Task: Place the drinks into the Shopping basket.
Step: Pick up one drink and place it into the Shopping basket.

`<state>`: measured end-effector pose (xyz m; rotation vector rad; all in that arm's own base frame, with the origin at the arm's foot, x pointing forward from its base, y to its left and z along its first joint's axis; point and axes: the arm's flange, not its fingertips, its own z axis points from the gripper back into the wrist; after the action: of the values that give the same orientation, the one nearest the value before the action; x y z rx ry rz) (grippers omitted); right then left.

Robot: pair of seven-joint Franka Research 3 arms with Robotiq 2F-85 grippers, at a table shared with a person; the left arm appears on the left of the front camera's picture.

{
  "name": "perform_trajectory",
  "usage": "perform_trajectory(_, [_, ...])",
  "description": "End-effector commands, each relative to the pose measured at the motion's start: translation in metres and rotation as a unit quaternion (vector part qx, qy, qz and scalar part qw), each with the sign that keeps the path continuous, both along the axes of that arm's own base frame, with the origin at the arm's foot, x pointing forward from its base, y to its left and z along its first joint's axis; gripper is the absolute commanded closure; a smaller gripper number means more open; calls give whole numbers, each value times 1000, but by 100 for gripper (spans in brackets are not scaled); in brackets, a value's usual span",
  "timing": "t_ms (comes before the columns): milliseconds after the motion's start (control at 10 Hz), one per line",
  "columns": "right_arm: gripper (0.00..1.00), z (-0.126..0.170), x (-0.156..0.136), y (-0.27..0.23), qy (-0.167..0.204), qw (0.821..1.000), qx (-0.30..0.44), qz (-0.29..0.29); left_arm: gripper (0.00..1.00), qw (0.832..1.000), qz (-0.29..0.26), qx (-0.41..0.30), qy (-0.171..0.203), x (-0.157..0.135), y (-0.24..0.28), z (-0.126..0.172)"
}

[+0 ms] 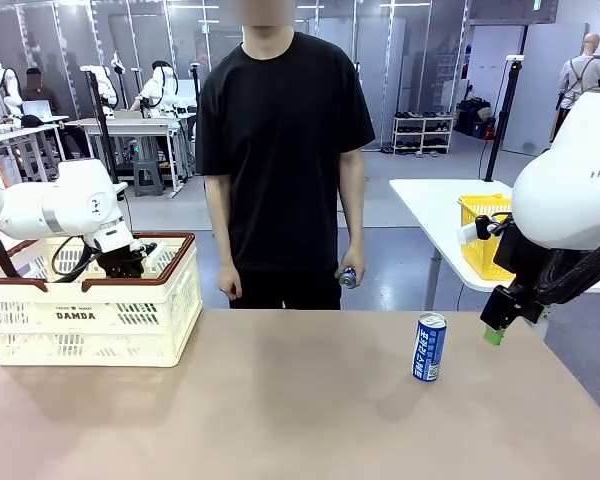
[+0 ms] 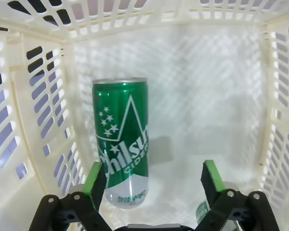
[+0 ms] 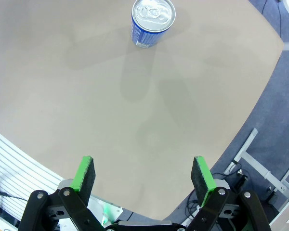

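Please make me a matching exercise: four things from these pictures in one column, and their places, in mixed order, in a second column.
1 green can
2 blue can
3 third can
4 yellow basket

a on the white side table
b upright on the brown table
c inside the cream basket
d in the person's hand

Pairs: 1-c, 2-b, 3-d, 4-a.

green can (image 2: 121, 144): 1 | blue cans (image 1: 429, 347): probably 2 | Shopping basket (image 1: 90, 315): 1
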<state>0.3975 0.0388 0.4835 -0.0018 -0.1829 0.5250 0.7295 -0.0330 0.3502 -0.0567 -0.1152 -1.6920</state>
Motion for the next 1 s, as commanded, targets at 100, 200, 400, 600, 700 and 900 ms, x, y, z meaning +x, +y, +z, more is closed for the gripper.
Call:
perform_trajectory(100, [0,0,1,0,0,1000,-2,1,0,1000,0,0,-2,-1,0,3])
perform_trajectory(200, [0,0,1,0,0,1000,-2,1,0,1000,0,0,-2,-1,0,3])
perform_trajectory(400, [0,0,1,0,0,1000,-2,1,0,1000,0,0,-2,-1,0,3])
perform_trajectory(600, [0,0,1,0,0,1000,-2,1,0,1000,-23,1,-15,-3,-4,24])
perform_trajectory(700, [0,0,1,0,0,1000,-2,1,0,999,-24,16,-17,-8,-6,45])
perform_trajectory(900, [0,0,1,0,0,1000,-2,1,0,997,-14,64,-43,-17,-6,87])
